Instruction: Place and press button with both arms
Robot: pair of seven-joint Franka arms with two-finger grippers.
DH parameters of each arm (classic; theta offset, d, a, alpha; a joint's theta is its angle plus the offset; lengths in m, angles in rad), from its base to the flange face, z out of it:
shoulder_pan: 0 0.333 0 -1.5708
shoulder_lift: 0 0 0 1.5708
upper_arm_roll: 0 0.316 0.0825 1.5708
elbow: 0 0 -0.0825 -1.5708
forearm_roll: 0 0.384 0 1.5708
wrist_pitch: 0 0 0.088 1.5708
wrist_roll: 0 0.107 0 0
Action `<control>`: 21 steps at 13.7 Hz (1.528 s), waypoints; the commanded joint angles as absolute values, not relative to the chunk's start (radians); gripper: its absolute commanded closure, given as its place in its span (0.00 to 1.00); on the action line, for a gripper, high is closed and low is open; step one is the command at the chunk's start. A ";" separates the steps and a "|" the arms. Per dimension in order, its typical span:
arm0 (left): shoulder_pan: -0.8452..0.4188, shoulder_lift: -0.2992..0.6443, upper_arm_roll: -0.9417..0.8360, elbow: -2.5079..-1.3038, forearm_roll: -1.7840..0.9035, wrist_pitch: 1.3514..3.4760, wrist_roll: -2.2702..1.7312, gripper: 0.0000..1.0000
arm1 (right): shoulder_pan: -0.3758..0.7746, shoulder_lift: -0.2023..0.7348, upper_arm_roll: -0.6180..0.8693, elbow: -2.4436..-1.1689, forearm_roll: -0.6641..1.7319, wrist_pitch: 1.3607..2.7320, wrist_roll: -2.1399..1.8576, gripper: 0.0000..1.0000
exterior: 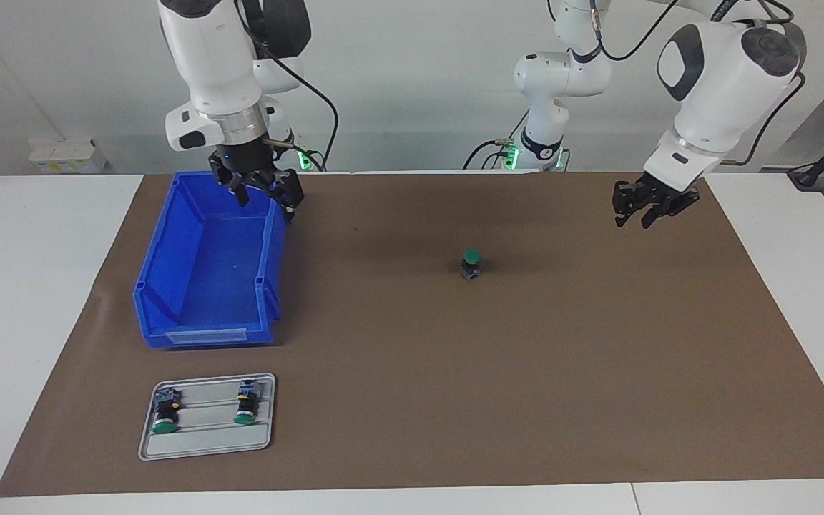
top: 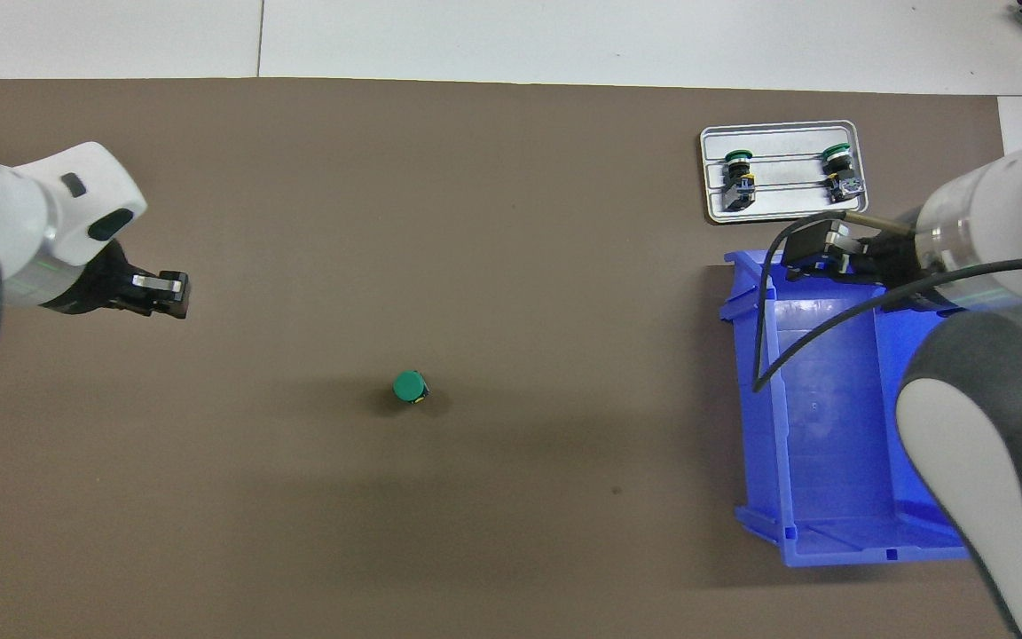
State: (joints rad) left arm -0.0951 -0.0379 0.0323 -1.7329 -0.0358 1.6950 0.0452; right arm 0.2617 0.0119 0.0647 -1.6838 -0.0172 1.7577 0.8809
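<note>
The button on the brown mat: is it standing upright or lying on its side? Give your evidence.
Upright. The button stands alone on the mat, green cap on top, body beneath; the overhead view shows mostly the round cap.

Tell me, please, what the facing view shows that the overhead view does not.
Only the facing view shows both arms' upper links and bases, and that the button stands upright, cap up, on its body. Only the overhead view shows the cap as a full round disc. Both show the left gripper over bare mat, the right gripper over the blue bin, and the grey tray holding two more buttons.
</note>
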 commanded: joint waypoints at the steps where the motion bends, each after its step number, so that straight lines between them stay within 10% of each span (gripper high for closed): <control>1: -0.097 -0.057 0.017 -1.735 -0.020 1.716 0.043 0.00 | 0.342 0.058 0.064 -1.692 -0.014 1.830 1.101 0.04; 21: -0.069 -0.067 0.017 -1.749 -0.021 1.701 0.037 0.00 | 0.762 0.607 0.064 -1.376 -0.152 2.003 2.016 0.04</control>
State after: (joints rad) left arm -0.0792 -0.0526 0.0259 -1.7345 -0.0357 1.6991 0.0423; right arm 0.7641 0.5473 0.0670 -1.4455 -0.1281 1.9915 1.9971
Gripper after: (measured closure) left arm 0.000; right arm 0.040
